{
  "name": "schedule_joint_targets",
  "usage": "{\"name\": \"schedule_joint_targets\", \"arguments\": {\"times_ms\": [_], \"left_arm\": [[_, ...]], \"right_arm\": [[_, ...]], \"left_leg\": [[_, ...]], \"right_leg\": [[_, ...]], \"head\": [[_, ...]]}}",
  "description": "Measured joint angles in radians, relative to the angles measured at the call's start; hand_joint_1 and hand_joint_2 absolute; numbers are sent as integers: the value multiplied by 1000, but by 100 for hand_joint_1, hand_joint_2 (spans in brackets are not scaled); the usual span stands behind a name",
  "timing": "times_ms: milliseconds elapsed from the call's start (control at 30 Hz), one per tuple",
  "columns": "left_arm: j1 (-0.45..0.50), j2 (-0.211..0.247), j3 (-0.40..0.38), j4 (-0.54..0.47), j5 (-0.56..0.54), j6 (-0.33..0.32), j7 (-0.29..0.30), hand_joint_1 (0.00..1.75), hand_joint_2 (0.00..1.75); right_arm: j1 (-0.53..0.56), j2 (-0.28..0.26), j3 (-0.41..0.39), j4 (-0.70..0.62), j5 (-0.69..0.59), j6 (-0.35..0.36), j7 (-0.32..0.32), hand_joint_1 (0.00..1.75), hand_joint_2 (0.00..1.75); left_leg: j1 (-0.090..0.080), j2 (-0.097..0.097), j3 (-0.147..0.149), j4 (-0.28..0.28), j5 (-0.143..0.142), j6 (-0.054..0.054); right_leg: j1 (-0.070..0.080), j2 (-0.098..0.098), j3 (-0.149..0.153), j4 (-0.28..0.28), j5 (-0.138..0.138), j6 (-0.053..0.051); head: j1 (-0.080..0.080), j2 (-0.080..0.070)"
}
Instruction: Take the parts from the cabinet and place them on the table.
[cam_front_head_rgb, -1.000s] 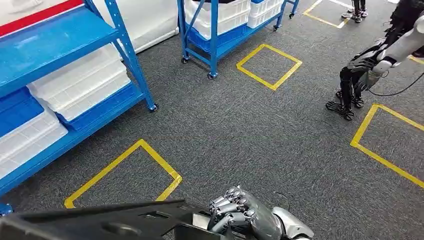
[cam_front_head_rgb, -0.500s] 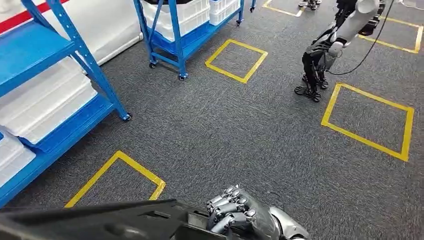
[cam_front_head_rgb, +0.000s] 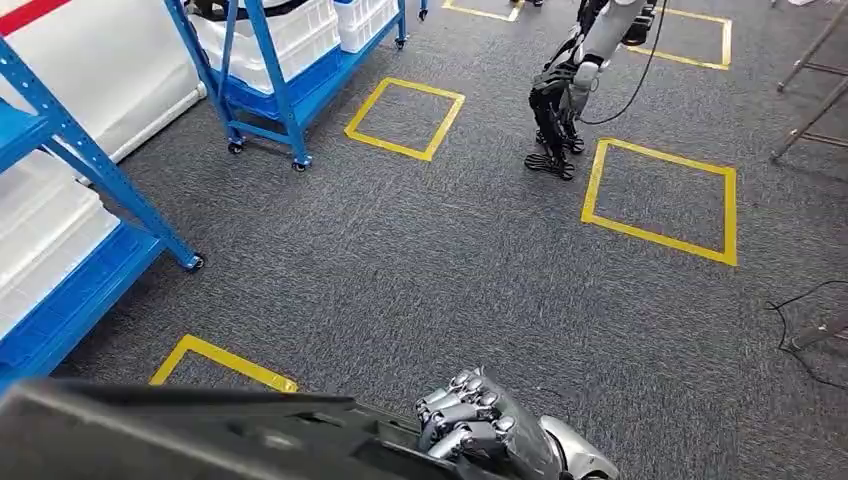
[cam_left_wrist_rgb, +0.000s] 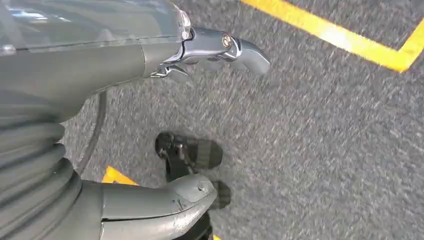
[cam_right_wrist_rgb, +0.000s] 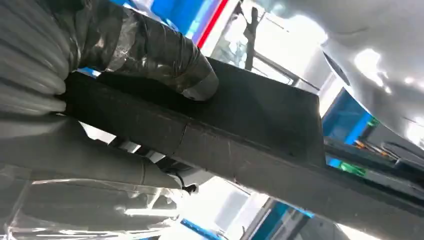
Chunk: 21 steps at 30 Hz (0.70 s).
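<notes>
The black part (cam_front_head_rgb: 200, 440), a long flat piece, juts sideways from the right hand (cam_front_head_rgb: 480, 425), whose fingers wrap its end. The left hand (cam_left_wrist_rgb: 150, 125) hangs with fingers apart, holding nothing. Carried one-handed, the part may sag or clip the blue shelving (cam_front_head_rgb: 90, 190) ahead.

A warehouse-style robot test hall. Blue steel shelving (cam_front_head_rgb: 90, 165) on castors holds white plastic bins (cam_front_head_rgb: 40, 235); a second wheeled rack (cam_front_head_rgb: 270, 80) stands farther back. Grey carpet flooring (cam_front_head_rgb: 450, 270) is marked with yellow tape squares (cam_front_head_rgb: 660, 190), station outlines. Another humanoid robot (cam_front_head_rgb: 570, 80), trailing a black cable, stands beside one square.
</notes>
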Motion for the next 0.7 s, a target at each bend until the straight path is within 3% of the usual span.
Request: {"name": "schedule_joint_targets", "arguments": {"times_ms": [33,67,100,133,167,200,233,300,333,367,400,467,500,533,567,600,667,700], "left_arm": [[-1,-4,0,0,0,2,2,0,175],[1,-5,0,0,-1,2,2,0,175],[5,-6,0,0,-1,2,2,0,175],[11,-8,0,0,-1,2,3,0,175],[15,-8,0,0,-1,2,4,0,175],[19,-9,0,0,0,5,5,0,175],[20,-10,0,0,-1,6,6,0,175],[18,-15,0,0,0,8,9,0,175],[18,-18,0,0,0,8,11,0,175],[19,-18,0,0,0,8,11,0,175],[19,-19,0,0,0,8,12,0,175],[16,-21,0,0,0,8,13,0,175],[13,-23,0,0,-1,8,13,0,175],[13,-24,0,0,-1,8,13,0,175],[14,-26,0,0,-1,8,13,0,175],[16,-26,0,0,-1,8,13,0,175],[21,-26,0,0,-2,8,13,0,175],[24,-27,0,0,-7,8,13,0,175]], "right_arm": [[2,0,-3,1,-2,7,0,175,175],[0,0,-6,1,-7,13,1,175,175],[-1,0,-8,2,-8,18,1,175,175],[1,0,-10,5,-11,24,2,175,175],[2,0,-10,8,-15,28,2,175,175],[4,0,-11,11,-19,33,4,175,175],[5,0,-13,13,-23,37,5,175,175],[5,0,-16,16,-29,42,11,175,175],[4,0,-18,16,-30,43,13,175,175],[1,0,-18,18,-26,42,16,175,175],[0,0,-19,19,-17,38,21,175,175],[1,0,-20,20,-2,34,27,175,175],[0,0,-20,20,1,34,27,175,175],[1,0,-20,20,1,34,27,175,175],[-4,0,-20,20,1,34,27,175,175],[-8,1,-20,21,1,34,28,175,175],[-9,2,-20,25,1,34,28,175,175],[-8,2,-20,28,1,34,29,175,175]], "left_leg": [[4,18,6,-10,7,5],[2,28,7,-14,9,10],[0,41,7,-13,8,11],[-2,57,6,-12,7,12],[-2,69,6,-12,7,13],[-2,85,5,-10,6,12],[-2,97,5,-9,4,11],[-1,120,10,-5,-3,6],[-2,128,15,-2,-9,1],[-10,136,15,0,-13,-6],[-10,143,16,2,-16,-10],[-10,161,20,0,-18,-16],[-10,171,23,0,-20,-23],[-3,138,19,10,-34,-30],[-2,91,4,48,-66,-31],[1,68,-25,115,-105,-32],[0,53,-101,277,-176,-35],[0,52,-127,326,-183,-35]], "right_leg": [[2,-55,-3,15,-14,1],[5,-103,-23,56,-48,6],[3,-124,-55,124,-89,11],[-1,-133,-93,205,-127,16],[-5,-135,-120,261,-147,19],[-8,-137,-140,302,-151,23],[-11,-139,-132,287,-131,26],[-15,-163,-35,116,-40,27],[-13,-199,17,28,-14,23],[2,-233,27,4,-34,15],[-1,-214,24,1,-28,7],[5,-195,18,3,-29,1],[1,-184,18,-4,-25,-7],[-5,-175,22,-9,-20,-14],[-6,-166,21,-11,-18,-21],[-6,-157,20,-11,-17,-25],[-3,-133,18,-10,-17,-28],[-2,-120,18,-9,-17,-28]], "head": [[0,0],[0,0],[0,0],[0,0],[0,0],[0,0],[0,0],[0,0],[0,0],[0,0],[0,0],[0,0],[0,0],[0,0],[0,0],[0,0],[0,0],[0,0]]}}
